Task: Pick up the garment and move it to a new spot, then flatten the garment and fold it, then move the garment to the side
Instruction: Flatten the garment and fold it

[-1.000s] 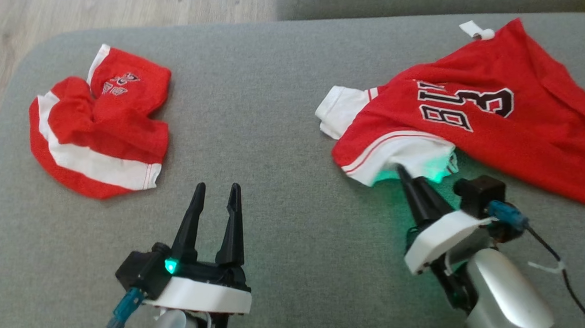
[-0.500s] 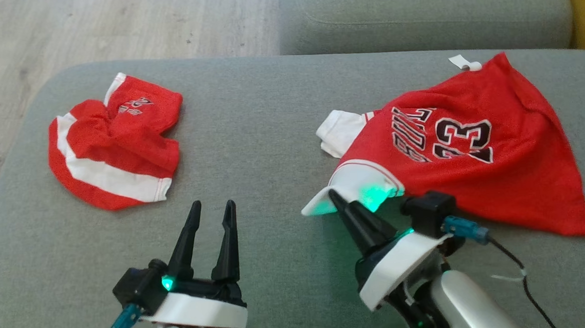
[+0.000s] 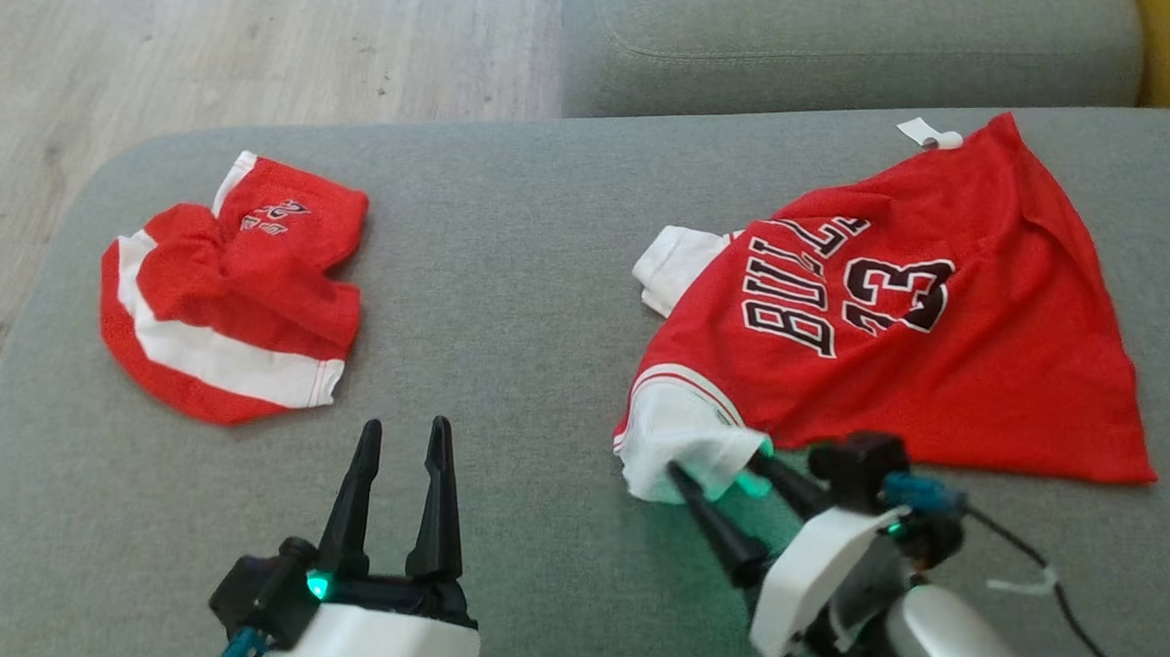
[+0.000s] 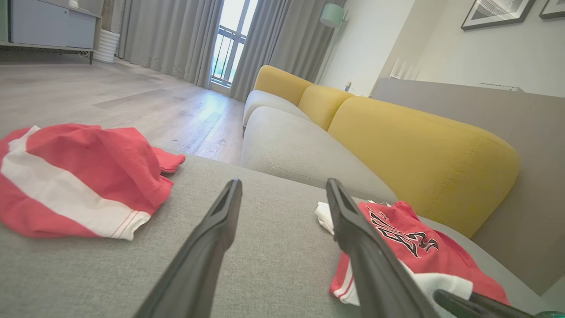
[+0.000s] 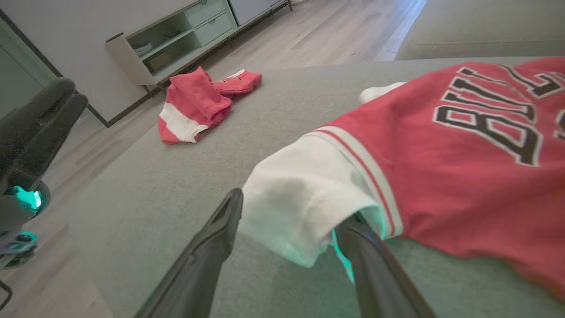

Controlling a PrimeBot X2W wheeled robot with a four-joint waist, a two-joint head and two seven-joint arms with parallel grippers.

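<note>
— Where is the jersey (image 3: 907,352)?
— On the grey cushion (image 3: 522,272), on the robot's right, print up. Its long axis runs crosswise and slightly askew: sleeves toward the middle, hem to the right, and a white tag (image 3: 925,133) at the far hem corner.
— The right pincer (image 3: 717,467)?
— Released, fingers spread at the near white sleeve (image 3: 686,438), which droops over one fingertip and hides it.
— And the left pincer (image 3: 406,425)?
— Spread too, holding nothing, over bare cushion, well apart from the jersey.
— Anything unclear?
— A crease swallows the end of the lettering. The far sleeve (image 3: 672,264) is half tucked under. The crumpled red shorts (image 3: 229,312) lie far left, and their print is too small to read.
</note>
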